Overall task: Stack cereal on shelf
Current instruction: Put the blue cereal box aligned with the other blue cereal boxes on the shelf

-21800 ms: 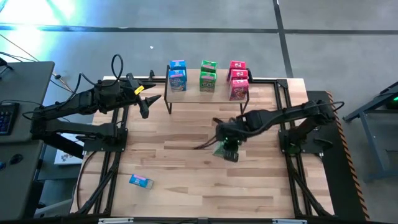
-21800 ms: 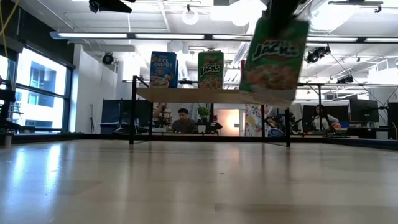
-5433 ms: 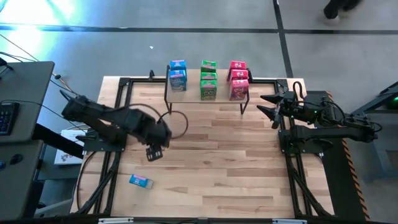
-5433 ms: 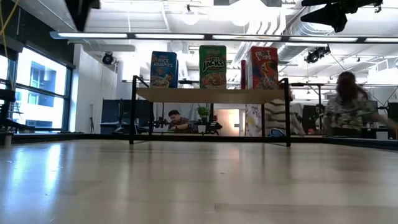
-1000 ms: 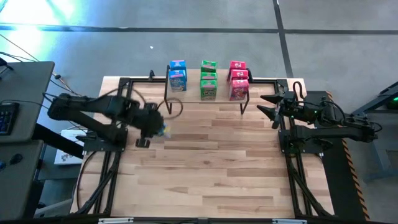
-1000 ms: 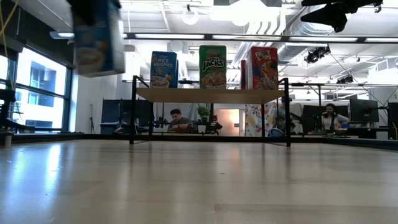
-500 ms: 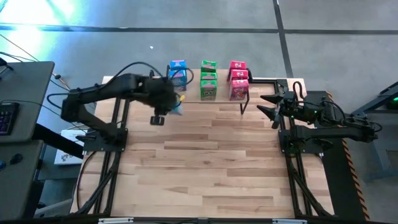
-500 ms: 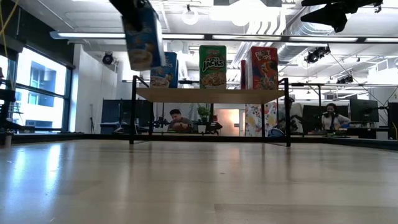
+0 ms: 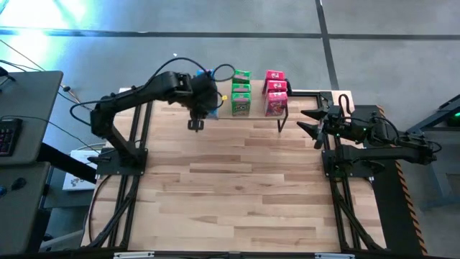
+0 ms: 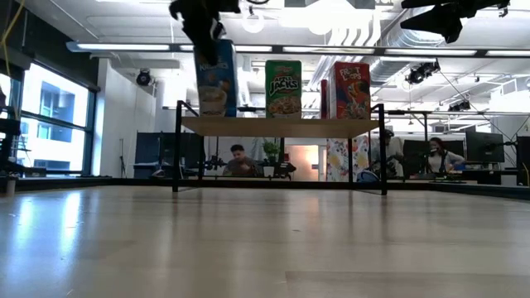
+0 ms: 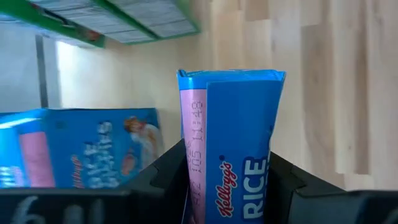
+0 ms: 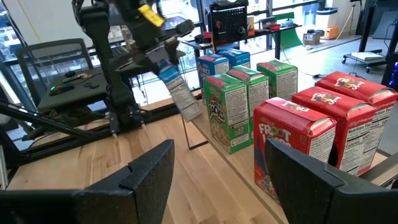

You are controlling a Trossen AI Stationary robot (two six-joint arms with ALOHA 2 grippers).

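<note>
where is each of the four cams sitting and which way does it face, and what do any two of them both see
High view: above the table, looking down at a slant; both arms show, the left gripper at the shelf.
Low view: at tabletop height, looking level at the shelf; the left arm enters from above.
Left wrist view: past its own fingers, clamping a blue cereal box.
Right wrist view: past the right gripper, open, toward the shelf.
Shared: low and right wrist views show that box.

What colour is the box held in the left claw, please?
Blue, with a pink side panel; clearest in the left wrist view.

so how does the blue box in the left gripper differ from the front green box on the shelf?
The blue Rice Krispies box is clamped in the left gripper, off the shelf and tilted. The front green Apple Jacks box stands upright and free on the shelf. Both are small cereal cartons of similar size.
</note>
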